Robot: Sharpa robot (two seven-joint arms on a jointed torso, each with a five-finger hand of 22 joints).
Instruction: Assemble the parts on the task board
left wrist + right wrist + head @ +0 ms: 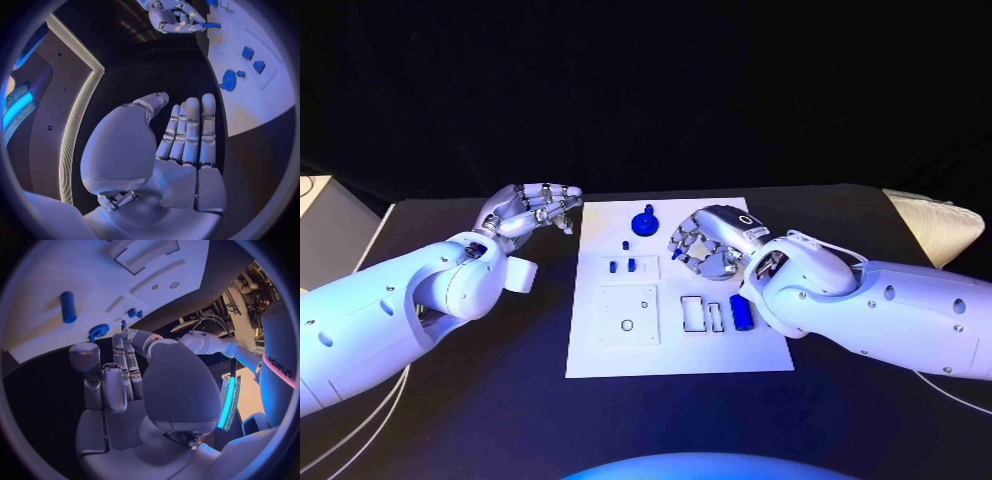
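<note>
Task board (678, 355) lay mid-desk with blue parts (741, 311) loose on it, so I judged assembly barely begun, my left hand (531, 210) beside it and right hand (707, 243) above it, fingertips pinching a small blue peg.

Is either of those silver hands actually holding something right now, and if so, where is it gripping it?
Yes. The left hand is flat, fingers straight, over the dark table beside the task board. The right hand hovers over the board with a small blue peg pinched between its fingertips.
</note>
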